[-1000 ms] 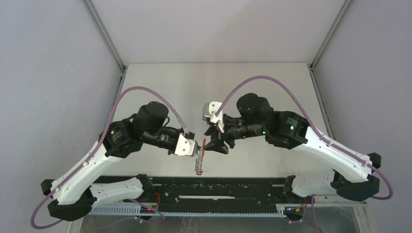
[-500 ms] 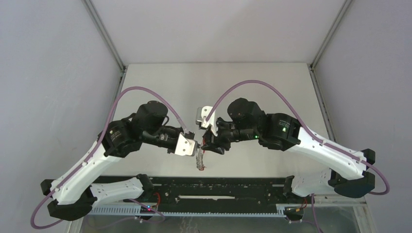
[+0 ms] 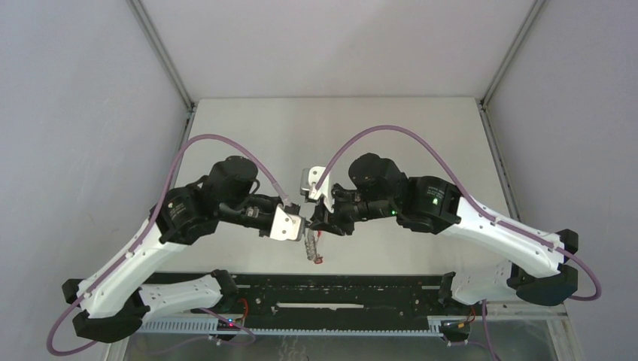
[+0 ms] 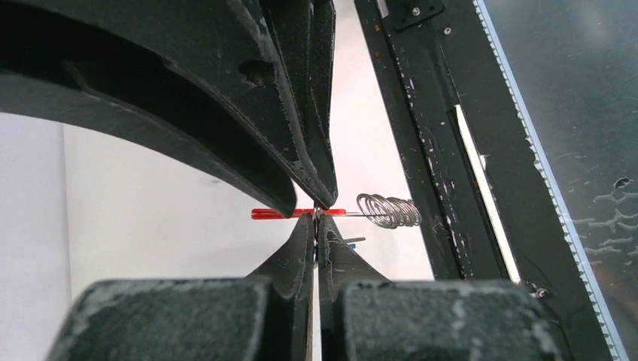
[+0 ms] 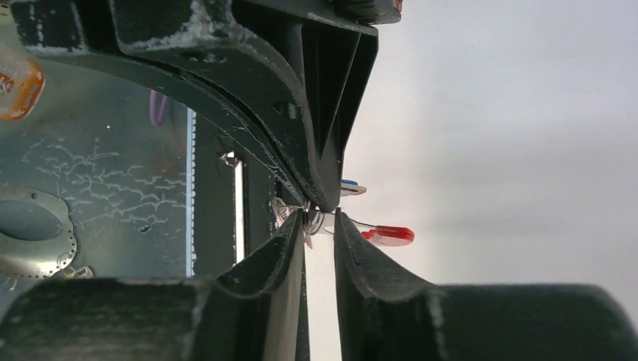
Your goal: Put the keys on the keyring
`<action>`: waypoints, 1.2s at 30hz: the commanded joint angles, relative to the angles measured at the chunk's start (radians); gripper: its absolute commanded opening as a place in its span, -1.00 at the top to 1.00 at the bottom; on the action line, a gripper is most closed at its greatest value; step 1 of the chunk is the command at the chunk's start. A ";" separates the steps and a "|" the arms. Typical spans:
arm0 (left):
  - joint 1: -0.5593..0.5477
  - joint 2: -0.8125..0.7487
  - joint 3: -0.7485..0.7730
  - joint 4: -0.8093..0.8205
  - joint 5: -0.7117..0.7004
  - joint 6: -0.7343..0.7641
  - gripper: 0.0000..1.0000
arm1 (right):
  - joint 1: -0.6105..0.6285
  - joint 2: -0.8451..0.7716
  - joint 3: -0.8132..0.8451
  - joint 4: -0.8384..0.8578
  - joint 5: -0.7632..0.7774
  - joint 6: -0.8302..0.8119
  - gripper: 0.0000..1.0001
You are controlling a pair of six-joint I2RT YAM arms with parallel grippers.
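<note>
My left gripper (image 3: 302,226) (image 4: 317,216) is shut on a thin silver ring of the keyring, held above the table. The keyring's coil of silver rings (image 4: 387,210) (image 3: 311,246) hangs beside the jaws, with a thin red strip (image 4: 278,213) across the tips. My right gripper (image 3: 320,224) (image 5: 320,214) meets the left one tip to tip. Its jaws stand slightly apart around a silver ring. A red tag (image 5: 390,235) on a wire and a blue tag (image 5: 350,187) show just beyond them. The keys' metal blades are hidden.
A black rail (image 3: 338,289) (image 4: 421,150) runs along the near table edge, just below the dangling rings. The white table (image 3: 338,135) stretches behind the grippers, bounded by grey walls left and right.
My right gripper has moved left and closed in on the left gripper's tips. The keyring still hangs with its red end below the coil.
</note>
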 commanded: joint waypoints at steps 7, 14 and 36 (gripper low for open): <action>0.003 -0.033 0.044 0.059 0.009 -0.030 0.99 | -0.002 -0.002 -0.017 0.064 0.008 0.002 1.00; 0.003 -0.034 0.047 0.076 0.022 -0.051 0.99 | 0.004 -0.032 -0.070 0.121 0.021 0.029 1.00; 0.005 -0.116 -0.047 0.216 -0.067 -0.059 0.15 | -0.033 -0.448 -0.726 1.048 0.053 0.389 1.00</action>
